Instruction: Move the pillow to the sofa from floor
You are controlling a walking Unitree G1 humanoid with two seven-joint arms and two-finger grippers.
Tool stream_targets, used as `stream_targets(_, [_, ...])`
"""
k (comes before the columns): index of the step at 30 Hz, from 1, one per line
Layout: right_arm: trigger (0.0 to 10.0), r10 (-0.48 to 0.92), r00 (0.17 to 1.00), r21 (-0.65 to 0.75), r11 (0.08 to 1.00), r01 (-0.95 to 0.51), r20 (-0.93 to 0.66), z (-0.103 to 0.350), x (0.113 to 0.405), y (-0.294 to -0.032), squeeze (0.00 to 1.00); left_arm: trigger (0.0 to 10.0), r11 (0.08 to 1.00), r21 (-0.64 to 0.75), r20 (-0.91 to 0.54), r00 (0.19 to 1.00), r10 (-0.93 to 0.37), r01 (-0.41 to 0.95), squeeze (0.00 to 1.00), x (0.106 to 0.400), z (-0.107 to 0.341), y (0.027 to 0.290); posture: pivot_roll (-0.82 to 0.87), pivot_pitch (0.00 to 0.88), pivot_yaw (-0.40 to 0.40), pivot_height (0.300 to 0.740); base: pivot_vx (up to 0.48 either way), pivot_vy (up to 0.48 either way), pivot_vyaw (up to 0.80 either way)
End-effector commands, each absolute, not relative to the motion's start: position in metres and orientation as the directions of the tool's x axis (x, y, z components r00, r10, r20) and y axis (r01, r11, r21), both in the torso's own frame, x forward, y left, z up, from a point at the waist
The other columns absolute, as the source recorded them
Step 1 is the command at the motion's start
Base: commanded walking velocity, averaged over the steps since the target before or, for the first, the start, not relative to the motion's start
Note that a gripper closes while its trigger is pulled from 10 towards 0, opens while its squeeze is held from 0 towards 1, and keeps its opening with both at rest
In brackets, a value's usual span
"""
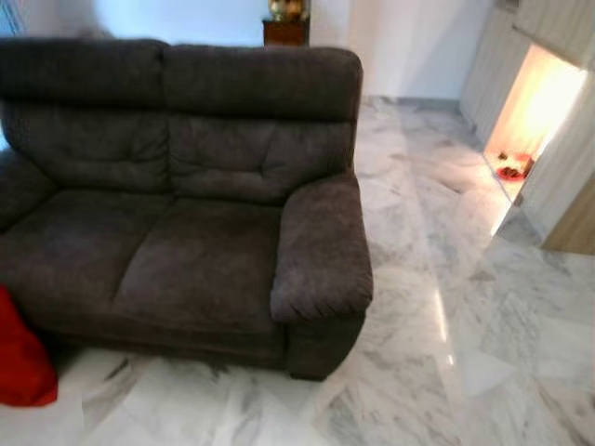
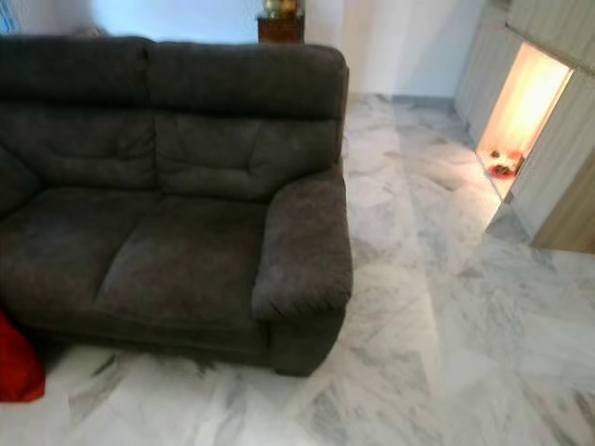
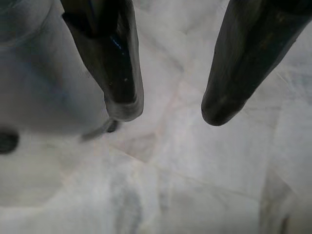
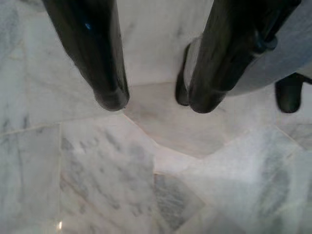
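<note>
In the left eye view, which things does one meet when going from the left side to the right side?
Red pillow on the floor at the left edge → dark grey sofa → white marble floor → lit opening in the wall at the right.

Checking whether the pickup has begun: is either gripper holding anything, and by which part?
Nothing is held. The left gripper and right gripper hang open over bare marble floor; the red pillow lies beside the sofa.

white marble floor point(image 1: 418, 307), pale walls point(image 1: 418, 46), glowing wooden niche point(image 1: 535, 111)
</note>
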State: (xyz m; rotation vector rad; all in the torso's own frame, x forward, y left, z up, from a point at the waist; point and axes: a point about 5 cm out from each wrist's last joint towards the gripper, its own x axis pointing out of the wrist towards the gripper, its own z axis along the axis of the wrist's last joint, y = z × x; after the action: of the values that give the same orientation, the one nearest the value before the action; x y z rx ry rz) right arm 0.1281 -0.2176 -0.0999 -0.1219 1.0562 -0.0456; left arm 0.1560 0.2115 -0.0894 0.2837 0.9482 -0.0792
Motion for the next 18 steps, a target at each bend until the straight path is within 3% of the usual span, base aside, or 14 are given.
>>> stream_targets(1, [10.0,-0.179,0.507,0.113,0.863,0.493,-0.843,-0.0942,0.1409,-0.2296,0.00,10.0,0.992,0.091,-0.859,0.511,0.034,0.086,0.00,0.1710,-0.0853,0.2163,-0.06,0.000,0.037,0.740,0.000,0.345,0.00])
stream_targets(18, [10.0,-0.154,0.510,0.123,0.875,0.468,-0.846,-0.0939,0.1410,-0.2309,0.00,10.0,0.992,0.099,-0.856,0.514,0.045,0.078,0.00,0.1700,-0.0854,0.2176,-0.05,0.000,0.022,0.740,0.000,0.343,0.00])
